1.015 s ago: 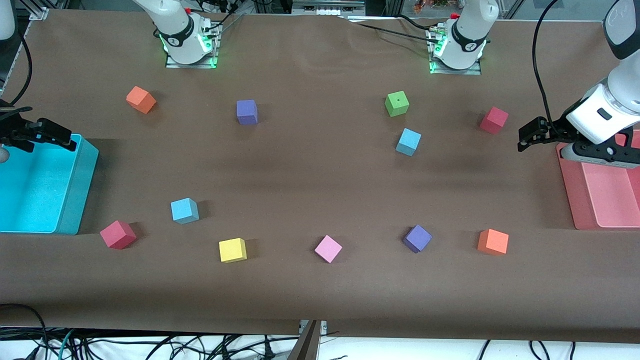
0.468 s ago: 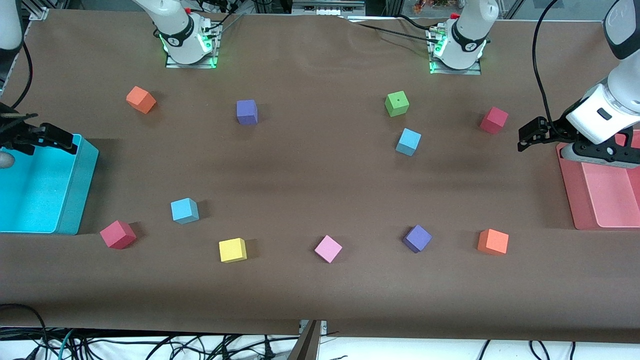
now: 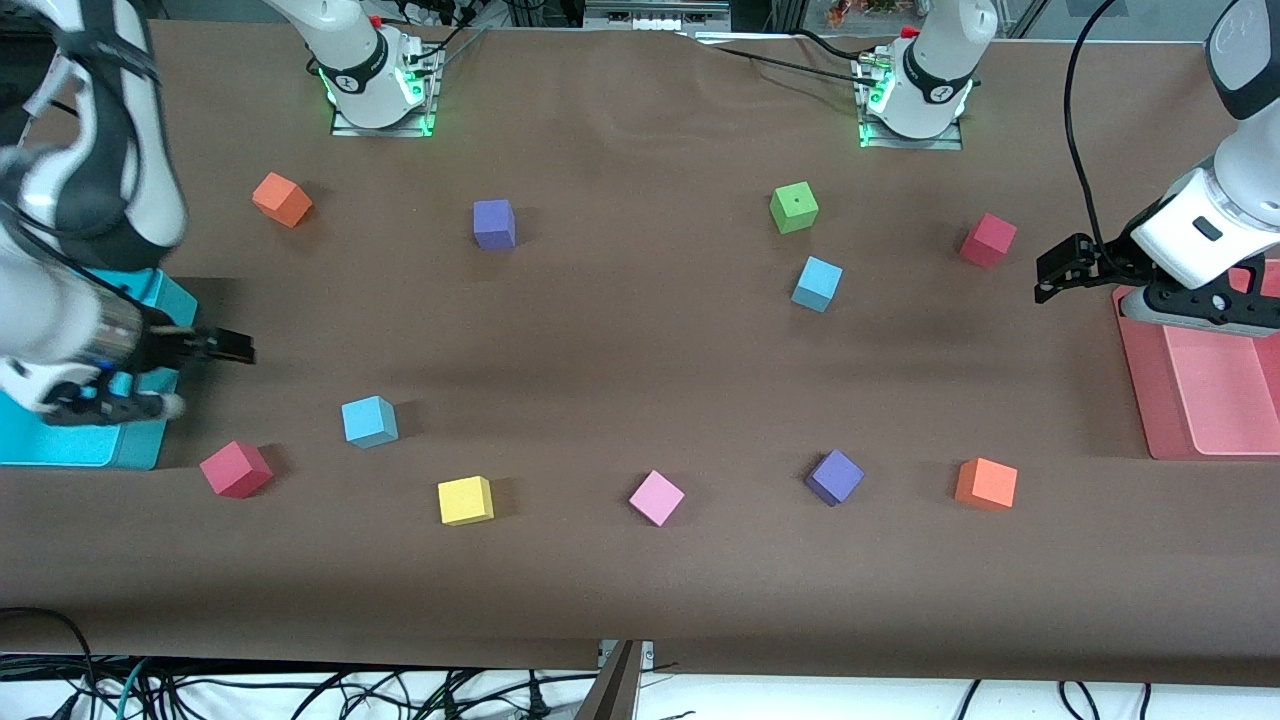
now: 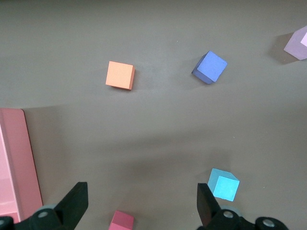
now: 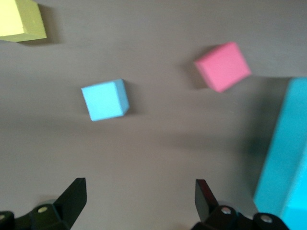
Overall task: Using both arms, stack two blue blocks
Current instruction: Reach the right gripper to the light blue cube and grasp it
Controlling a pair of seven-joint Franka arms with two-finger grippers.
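One blue block (image 3: 369,421) lies toward the right arm's end of the table, between a red cube (image 3: 236,469) and a yellow cube (image 3: 465,500). It also shows in the right wrist view (image 5: 104,99). The other blue block (image 3: 817,284) lies toward the left arm's end, just nearer the camera than a green cube (image 3: 794,207), and shows in the left wrist view (image 4: 223,184). My right gripper (image 3: 228,348) is open and empty over bare table beside the cyan bin (image 3: 150,445); it shows in its wrist view (image 5: 139,191). My left gripper (image 3: 1058,272) waits open and empty beside the pink tray (image 3: 1140,380); it shows in its wrist view (image 4: 141,199).
Other cubes are scattered about: orange (image 3: 282,199), purple (image 3: 494,223), red (image 3: 988,240), pink (image 3: 656,497), purple (image 3: 834,477), orange (image 3: 985,484). The cyan bin stands at the right arm's end and the pink tray at the left arm's end.
My right arm has swung down from over the cyan bin, and its gripper now sits past the bin's edge, closer to the blue block. The left arm has not moved.
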